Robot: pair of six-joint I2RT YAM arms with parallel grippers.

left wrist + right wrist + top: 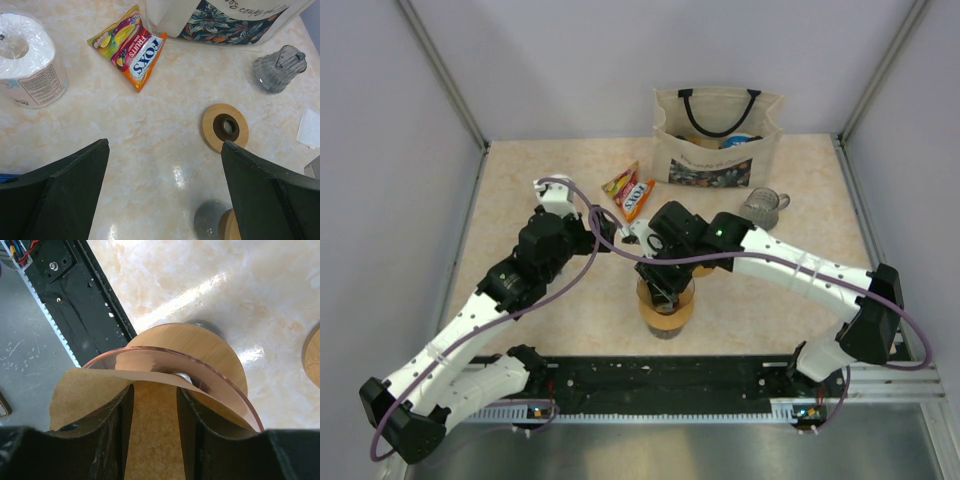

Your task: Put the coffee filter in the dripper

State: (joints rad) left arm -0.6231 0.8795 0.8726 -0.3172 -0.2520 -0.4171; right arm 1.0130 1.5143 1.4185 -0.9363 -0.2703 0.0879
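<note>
The beige marbled table fills the enclosure, with the black base rail along its near edge. The left arm reaches toward the centre. The left gripper hangs above bare tabletop with its jaws spread wide and nothing between them. The right arm bends in from the other side, and the right gripper points down into the dripper. Its jaws stand partly apart. The brown paper of the coffee filter shows face-on across the gap and is not pinched flat between the fingers.

A cloth tote bag with a floral print stands at the back of the table. A wrapped paper roll sits to the left. The dripper, a clear glass cone with a wooden collar, stands near the front centre, just ahead of the rail. The filter rests in the mouth of the cone, spreading out to either side of the fingers. How deep it sits cannot be told.

A small ribbed glass jug stands near the bag's right corner. A bright sweets packet lies flat just in front of the bag. A wooden ring with a dark hole lies flat on the table beyond the dripper, apart from it.
</note>
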